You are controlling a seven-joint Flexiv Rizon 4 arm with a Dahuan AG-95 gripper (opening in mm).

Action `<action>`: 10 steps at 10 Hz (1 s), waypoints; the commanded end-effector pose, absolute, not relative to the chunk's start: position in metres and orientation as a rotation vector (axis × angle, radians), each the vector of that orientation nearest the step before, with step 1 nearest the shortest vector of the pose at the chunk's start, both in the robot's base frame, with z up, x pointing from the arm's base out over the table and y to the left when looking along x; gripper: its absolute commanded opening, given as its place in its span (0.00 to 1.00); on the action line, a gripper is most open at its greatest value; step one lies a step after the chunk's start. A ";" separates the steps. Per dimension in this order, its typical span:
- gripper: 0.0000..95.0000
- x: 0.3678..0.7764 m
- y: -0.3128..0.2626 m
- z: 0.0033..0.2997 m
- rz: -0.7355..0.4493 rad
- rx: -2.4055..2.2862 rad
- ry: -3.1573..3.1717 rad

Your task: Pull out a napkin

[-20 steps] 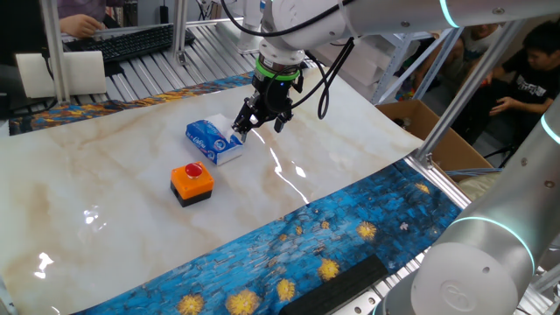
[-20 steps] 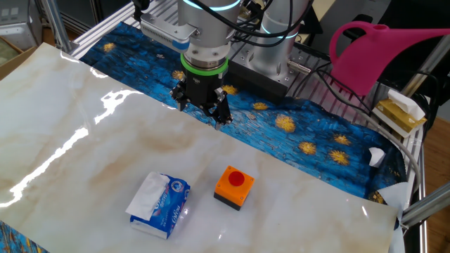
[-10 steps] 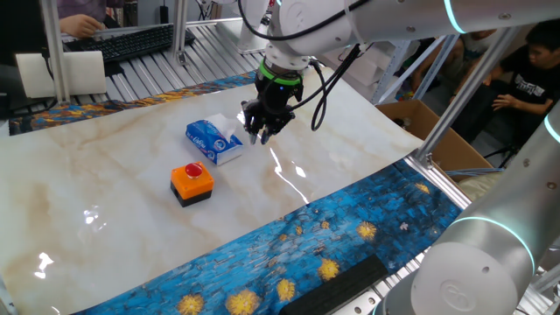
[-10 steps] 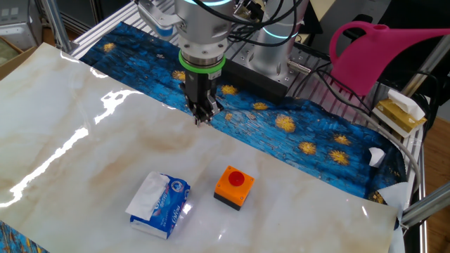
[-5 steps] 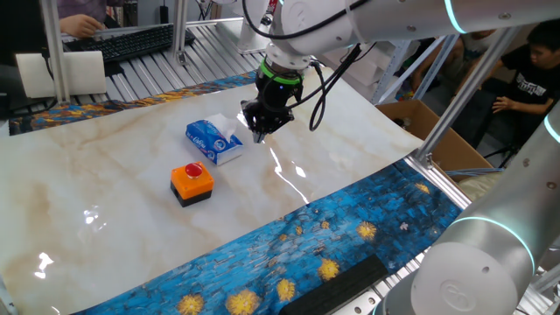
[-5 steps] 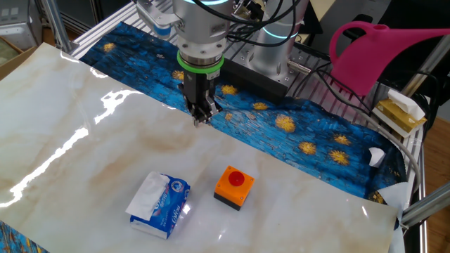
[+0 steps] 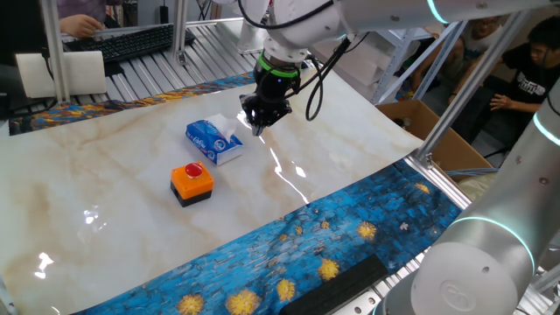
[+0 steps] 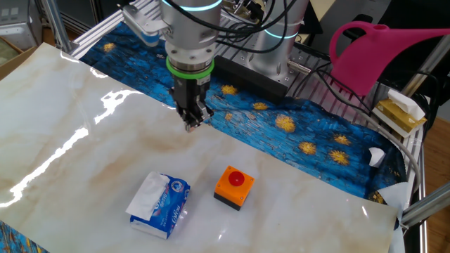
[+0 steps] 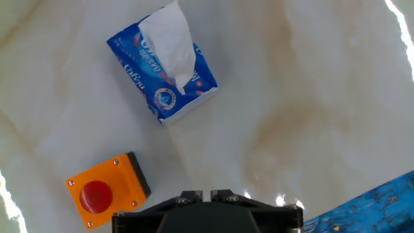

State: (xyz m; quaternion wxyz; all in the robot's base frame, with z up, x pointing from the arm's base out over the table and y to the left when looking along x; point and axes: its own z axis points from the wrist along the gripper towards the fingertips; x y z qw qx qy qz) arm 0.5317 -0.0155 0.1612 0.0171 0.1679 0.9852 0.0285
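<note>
The white napkin (image 9: 169,48) sticks up out of the top of the blue-and-white tissue pack (image 9: 145,87), which lies on the marble table. The napkin also shows in one fixed view (image 7: 229,131) and in the other fixed view (image 8: 147,195). My gripper (image 7: 258,125) hangs above the table just right of the pack, apart from it, fingers together and empty. In the other fixed view the gripper (image 8: 190,124) is well beyond the pack. In the hand view only the gripper's black base (image 9: 207,196) shows at the bottom edge, with the pack at upper left.
An orange box with a red button (image 7: 191,182) stands in front of the pack, and shows in the hand view (image 9: 103,192). A blue patterned cloth (image 7: 332,236) borders the table. A pink watering can (image 8: 383,53) stands at the right. A cardboard box (image 7: 433,131) sits beside the table.
The gripper's fingers have closed from open to shut. The gripper has shifted slightly toward the tissue pack. The pack and the orange box have not moved.
</note>
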 end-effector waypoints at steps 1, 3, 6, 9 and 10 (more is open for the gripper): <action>0.00 0.543 -0.022 0.158 0.094 0.471 3.075; 0.00 0.552 -0.029 0.152 0.095 0.435 3.078; 0.00 0.569 -0.037 0.147 0.125 0.398 3.084; 0.00 0.589 -0.049 0.145 0.149 0.310 3.095; 0.00 0.594 -0.054 0.147 0.162 0.275 3.115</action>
